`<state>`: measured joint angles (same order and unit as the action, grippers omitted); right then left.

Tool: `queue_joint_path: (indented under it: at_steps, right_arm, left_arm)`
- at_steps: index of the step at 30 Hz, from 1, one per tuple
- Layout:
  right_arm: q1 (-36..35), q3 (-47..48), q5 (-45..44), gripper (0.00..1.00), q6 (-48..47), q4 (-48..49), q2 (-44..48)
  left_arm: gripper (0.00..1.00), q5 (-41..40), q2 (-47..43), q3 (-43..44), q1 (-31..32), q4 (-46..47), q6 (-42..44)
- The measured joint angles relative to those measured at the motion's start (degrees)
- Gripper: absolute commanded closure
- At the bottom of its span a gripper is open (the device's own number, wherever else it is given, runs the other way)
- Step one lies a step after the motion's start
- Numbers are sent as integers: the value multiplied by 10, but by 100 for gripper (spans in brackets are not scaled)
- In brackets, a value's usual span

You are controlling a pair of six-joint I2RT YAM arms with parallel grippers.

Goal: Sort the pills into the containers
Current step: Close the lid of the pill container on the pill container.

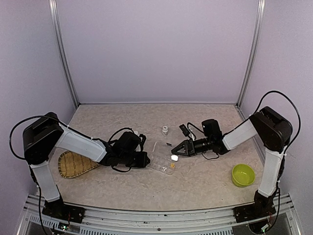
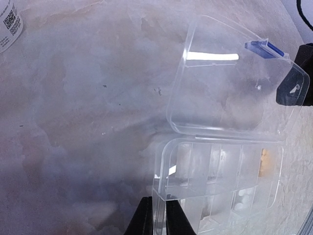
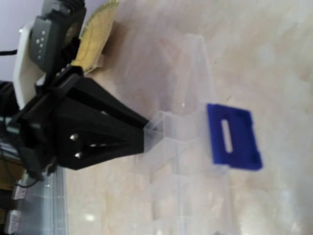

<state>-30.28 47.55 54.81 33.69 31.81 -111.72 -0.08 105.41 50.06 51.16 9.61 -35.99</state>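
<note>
The container [image 1: 163,161] is a clear compartment box lying between the two arms, with its hinged lid [image 2: 220,83] swung open. Several orange-yellow pills [image 2: 264,159] sit in one compartment, seen as a yellow dot [image 1: 172,166] from above. A tiny dark speck [image 1: 168,144] lies on the table behind the box. My left gripper [image 2: 160,215] is shut on the box's near wall, and its black fingers [image 3: 122,132] pinch the box corner in the right wrist view. My right gripper [image 1: 174,152] hovers at the lid's edge by the blue clasp [image 3: 232,137], fingers slightly apart; its own fingers are out of its wrist view.
A small white bottle [image 1: 165,129] stands behind the box. A lime-green bowl [image 1: 243,175] sits at the front right. A woven bamboo tray [image 1: 73,164] lies at the front left beneath the left arm. Cables trail from both wrists.
</note>
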Motion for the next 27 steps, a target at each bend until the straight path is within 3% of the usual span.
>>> queue_joint_path:
  at_steps: [4, 27]
  right_arm:
    - [-16, 10, -49, 66, -66, -42, 23]
    - [-136, -21, -293, 66, -310, -128, 136]
  left_arm:
    - [90, -2, 0, 1, 0, -2, 0]
    - [90, -4, 1, 1, 1, -6, 0]
